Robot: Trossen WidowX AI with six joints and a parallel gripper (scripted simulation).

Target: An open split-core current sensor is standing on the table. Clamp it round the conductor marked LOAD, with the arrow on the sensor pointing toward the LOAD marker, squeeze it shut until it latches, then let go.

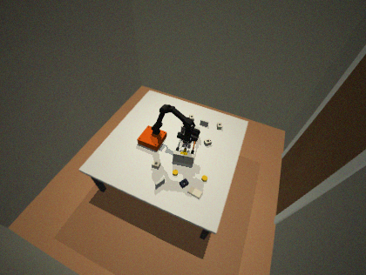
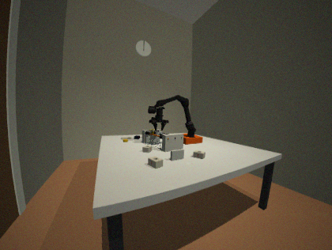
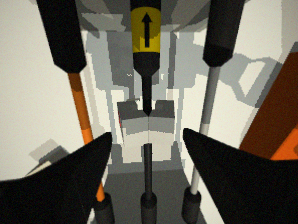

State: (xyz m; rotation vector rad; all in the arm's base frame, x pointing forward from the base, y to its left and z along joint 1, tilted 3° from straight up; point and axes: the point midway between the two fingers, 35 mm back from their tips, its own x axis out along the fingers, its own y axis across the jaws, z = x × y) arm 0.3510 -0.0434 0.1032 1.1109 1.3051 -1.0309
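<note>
Black two-fingered hand [image 1: 187, 140] [image 2: 159, 130] [image 3: 148, 134]: wide, nothing gripped, one finger on each side of the sensor
Yellow band with black arrow [image 1: 184, 153] [image 3: 137, 40]: on the middle conductor
Pale grey split-core sensor [image 3: 161, 125]: around the thin black middle conductor [image 3: 147, 90], between orange [image 3: 82, 110] and grey [image 3: 206, 110] ones; latch and arrow unreadable
White rectangular tabletop [image 1: 118, 152] [image 2: 190, 174] [image 3: 25, 90]: beneath everything

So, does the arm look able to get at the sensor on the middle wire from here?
Probably yes: the open gripper has a fingertip either side of the sensor, with nothing visible between. The orange wire and grey wire run close by, though.
</note>
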